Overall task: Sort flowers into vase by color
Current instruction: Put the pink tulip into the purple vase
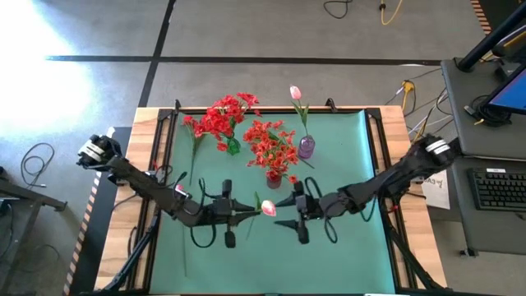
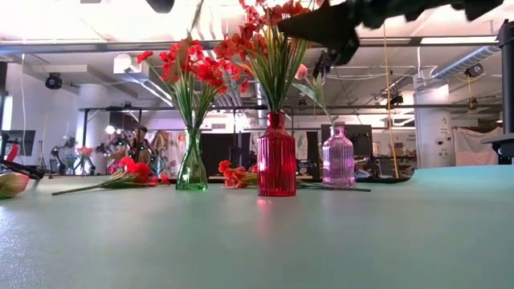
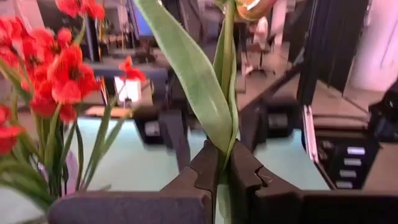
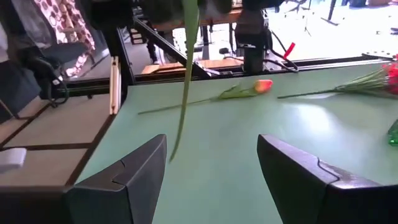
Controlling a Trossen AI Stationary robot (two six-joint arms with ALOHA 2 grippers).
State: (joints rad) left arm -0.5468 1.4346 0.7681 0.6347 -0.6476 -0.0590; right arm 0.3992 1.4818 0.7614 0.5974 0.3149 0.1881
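My left gripper (image 1: 249, 215) is above the near middle of the table, shut on a pink tulip (image 1: 268, 207). My right gripper (image 1: 294, 215) faces it from the right, open and touching nothing; the tulip's stem (image 4: 184, 81) hangs in front of its fingers. A green vase (image 2: 192, 167) holds red blossoms (image 1: 223, 115). A red vase (image 2: 276, 160) holds orange-red blossoms (image 1: 271, 144). A pink vase (image 2: 338, 159) holds one tulip (image 1: 294, 93). A red flower (image 1: 193, 130) and another tulip (image 4: 261, 86) lie on the table. My left gripper pinches the tulip's stem and leaf base (image 3: 224, 163) between its two fingers. The fingers come level from the table's left and lie across the stem. The tulip is lifted clear and roughly upright, with its bud (image 3: 252, 6) above the fingers and its lower stem hanging below.
The three vases stand close together on the green mat (image 1: 345, 247), toward the far middle. Wooden table edges (image 1: 394, 131) frame the mat. More loose blossoms (image 2: 237, 172) lie behind the red vase. The near half of the mat is free room.
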